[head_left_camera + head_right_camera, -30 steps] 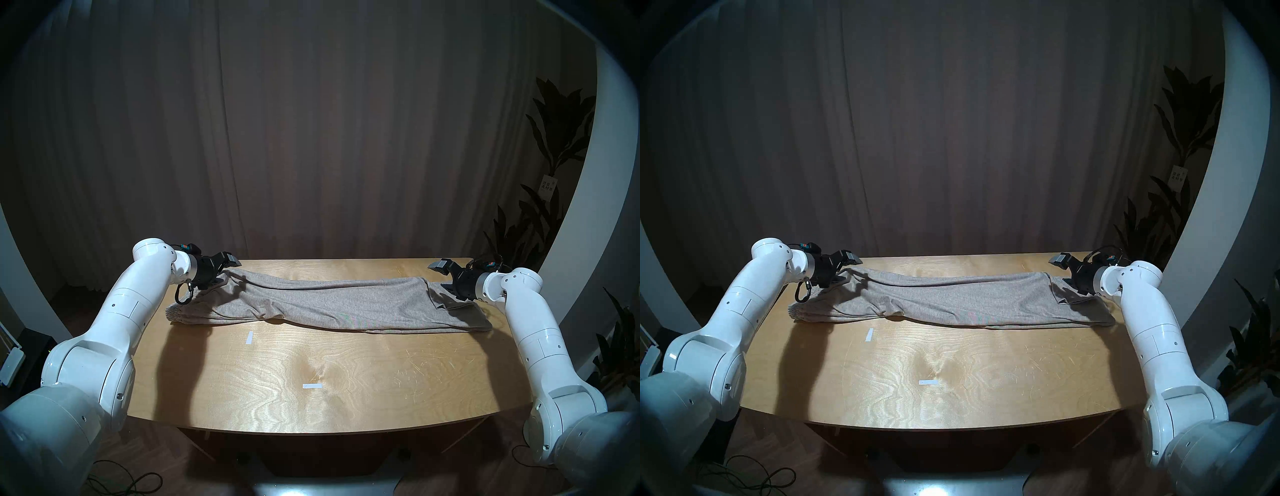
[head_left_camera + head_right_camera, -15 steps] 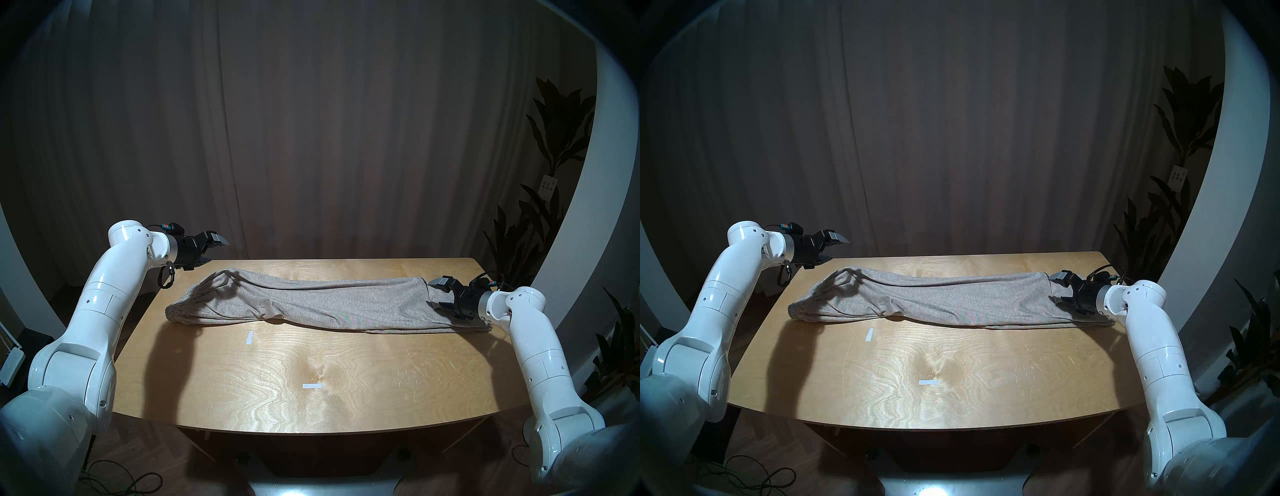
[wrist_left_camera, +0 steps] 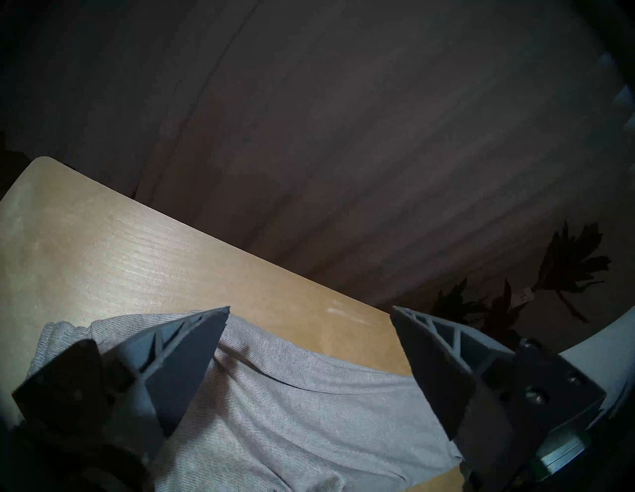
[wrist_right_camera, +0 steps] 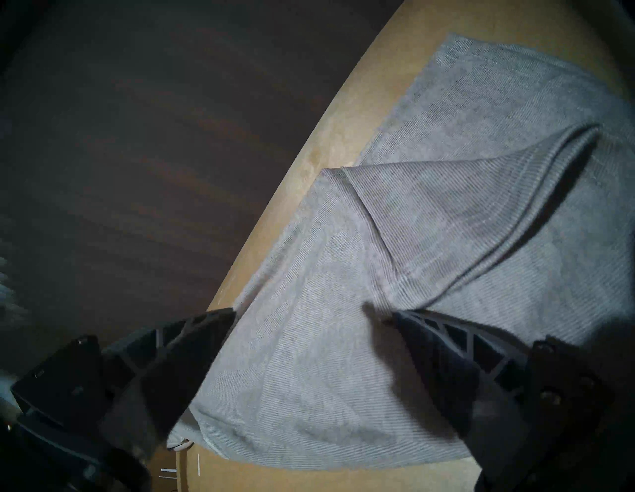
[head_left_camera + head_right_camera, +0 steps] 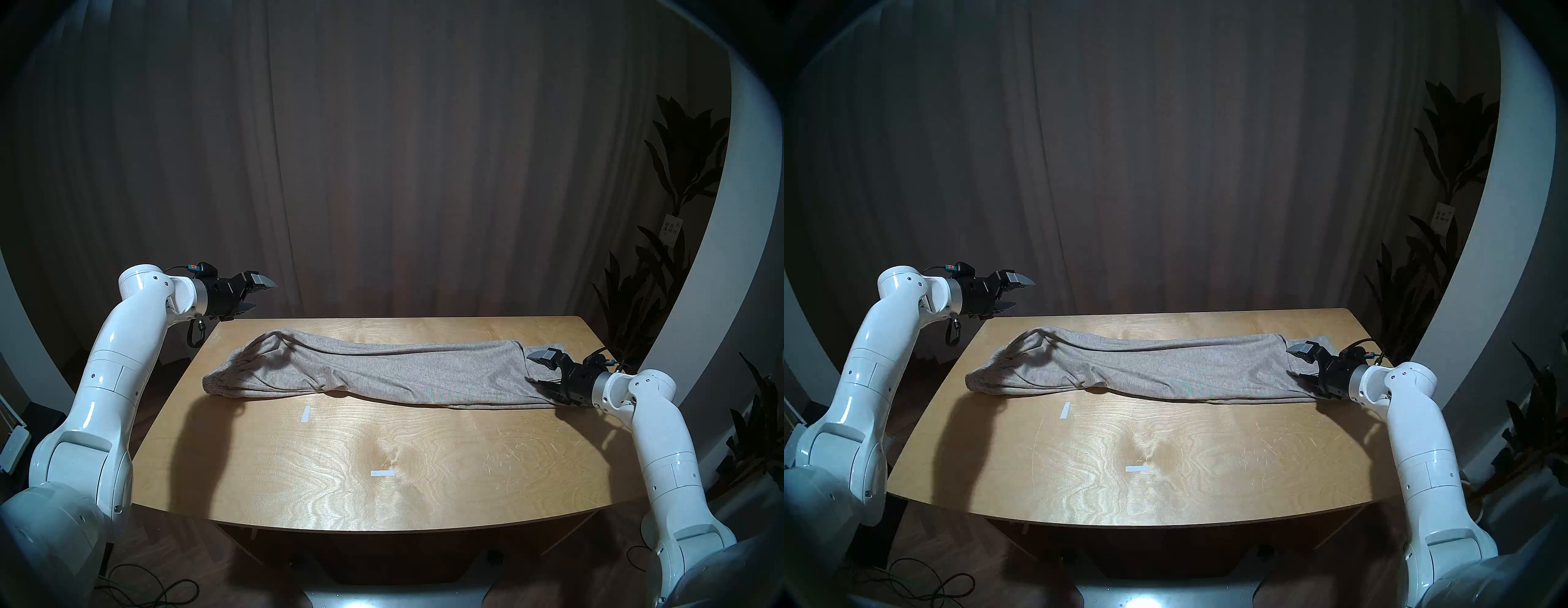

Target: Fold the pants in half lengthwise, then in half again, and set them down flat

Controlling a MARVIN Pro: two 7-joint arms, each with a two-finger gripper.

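The pants (image 5: 373,373) lie along the far half of the table (image 5: 382,467), already doubled lengthwise, waistband toward the robot's left and cuffs toward its right. The knit looks light and limp, so it will likely sag and crease; the stacked cuff hems and the gathered waistband seem the firmest holds. The left gripper (image 5: 256,297) hangs above the table's far left corner, jaws apart and empty. The right gripper (image 5: 541,368) points low at the cuffs, jaws apart astride the cloth.
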